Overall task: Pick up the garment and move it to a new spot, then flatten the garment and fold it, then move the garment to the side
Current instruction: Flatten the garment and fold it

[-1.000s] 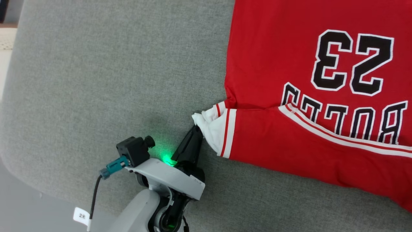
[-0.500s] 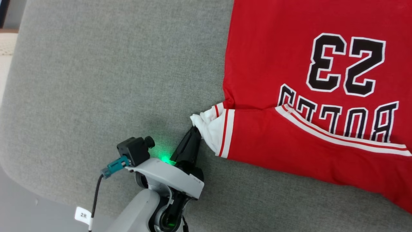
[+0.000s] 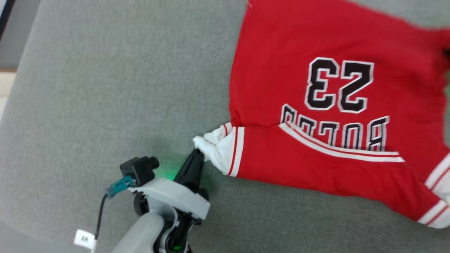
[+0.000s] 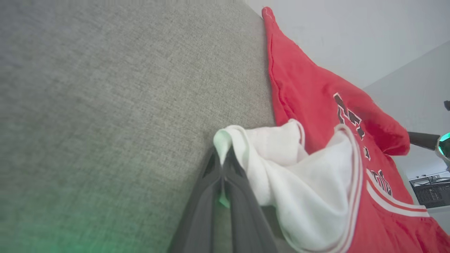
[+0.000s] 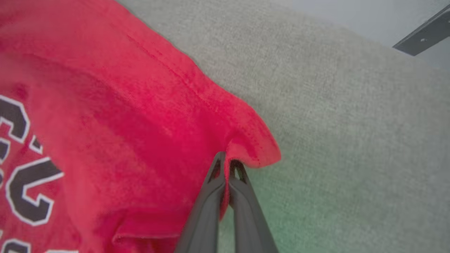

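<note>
A: Where is the shirt (image 3: 299, 88)?

B: Spread on the grey tabletop (image 3: 105, 88), print up, towards the right of the head view. The lettering (image 3: 337, 84) reads upside down to the robot. The near part is doubled over, so a striped band (image 3: 337, 149) cuts across the letters.

A: And the pincers?

B: The left pincer (image 3: 197, 151) is clenched on the tip of the white sleeve (image 3: 216, 149). Its wrist view shows cloth nipped between the closed fingers. The right pincer (image 5: 226, 160) is clenched on a stitched red corner (image 5: 256, 151) on the shirt's far side, where the fabric puckers around the tips.

A: Why those two spots?

B: My guess is that two holds well apart, at opposite ends, let the arms lift or draw the cloth taut instead of bunching it. Soft fabric will sag between them, so wide spacing helps. I'd judge this to be the pick-up-and-move step, with flattening and folding not yet done.

A: What about the surface?

B: It has a coarse grey woven covering, rounded at the corner low on the left of the head view. It looks grippy, so dragging might wrinkle the shirt. A green glow from the pincers' lights falls on it.

A: And the room?

B: Little shows. There are pale, plain surfaces beyond the edge, and a dark bracket (image 5: 422, 35) at the top right of the right wrist view.
</note>
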